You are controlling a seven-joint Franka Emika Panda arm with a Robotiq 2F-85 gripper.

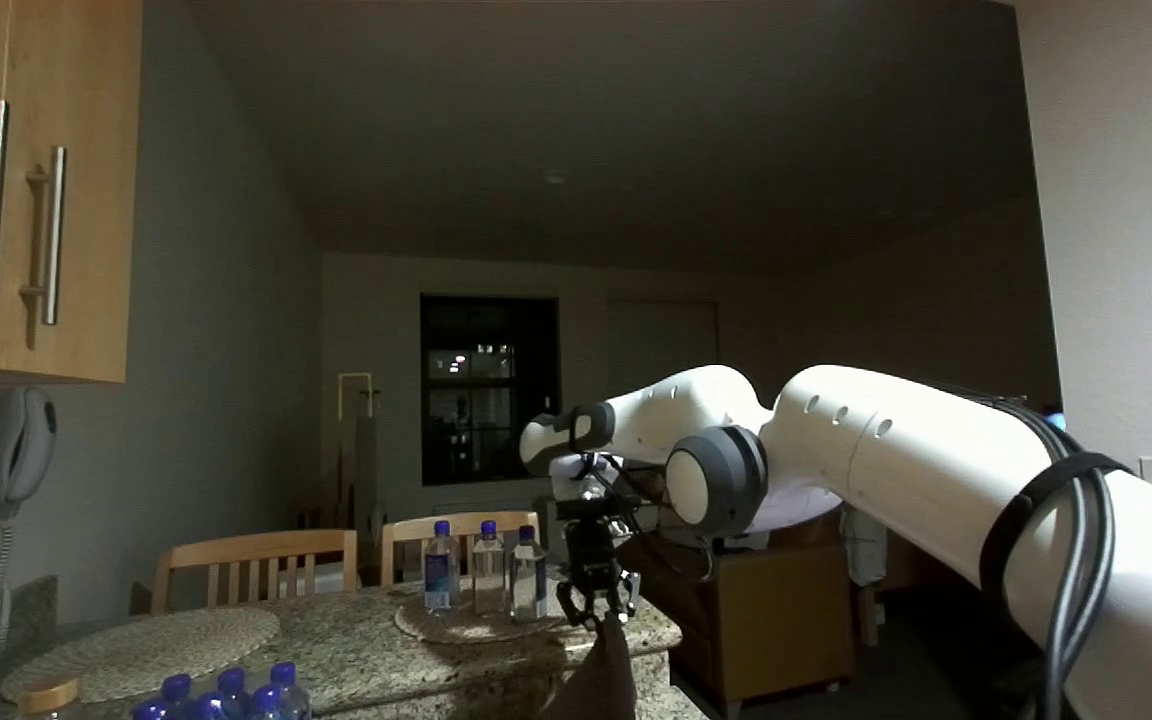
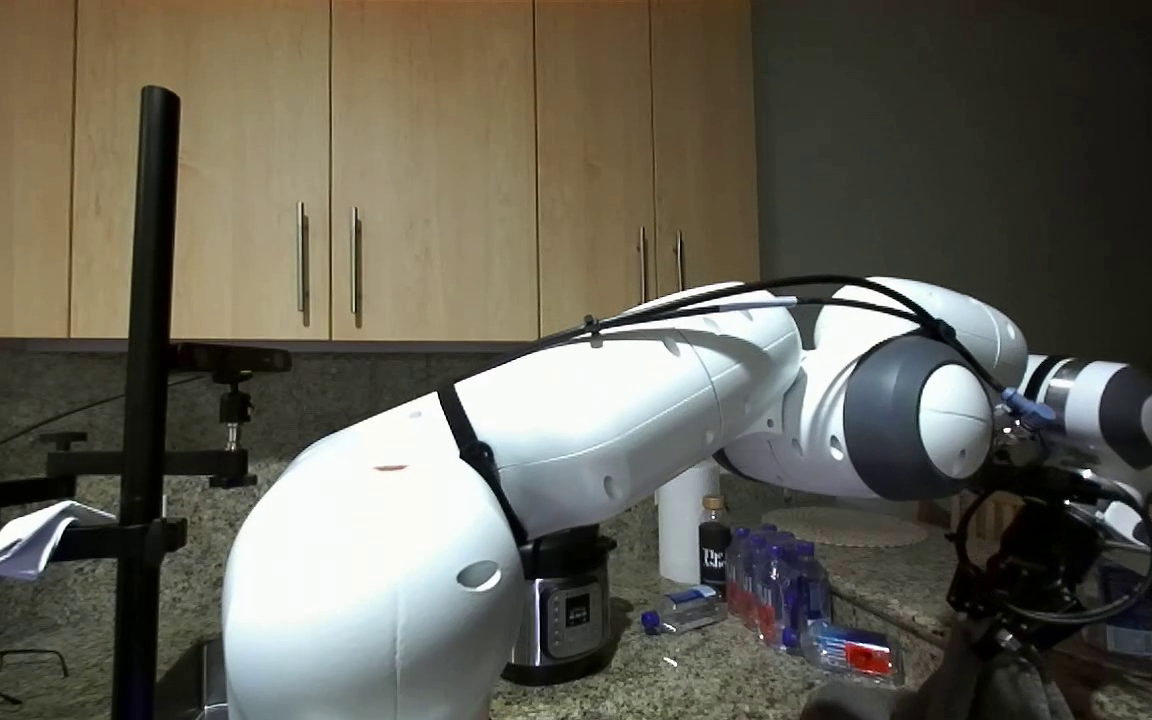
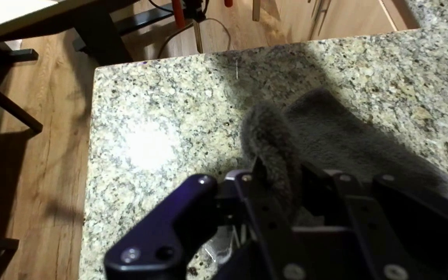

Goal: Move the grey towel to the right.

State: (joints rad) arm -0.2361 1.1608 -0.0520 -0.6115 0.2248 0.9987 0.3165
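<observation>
The grey towel (image 3: 340,132) rises to a bunched fold between the fingers of my gripper (image 3: 284,175) in the wrist view. The rest of the towel spreads over the speckled granite counter toward the right of that view. In an exterior view my gripper (image 1: 600,606) points down and the towel (image 1: 604,675) hangs from its fingertips in a peak, cut off by the frame's bottom. In an exterior view the towel (image 2: 1021,690) also drapes below the dark gripper (image 2: 1001,630). The fingers are closed on the fold, with its thickness between them.
Upright water bottles (image 1: 486,575) stand on a woven mat (image 1: 466,628) on the raised ledge, close beside the gripper. More bottles (image 2: 771,590) stand and lie on the lower counter near a pressure cooker (image 2: 568,610). The counter edge (image 3: 91,136) drops to the floor.
</observation>
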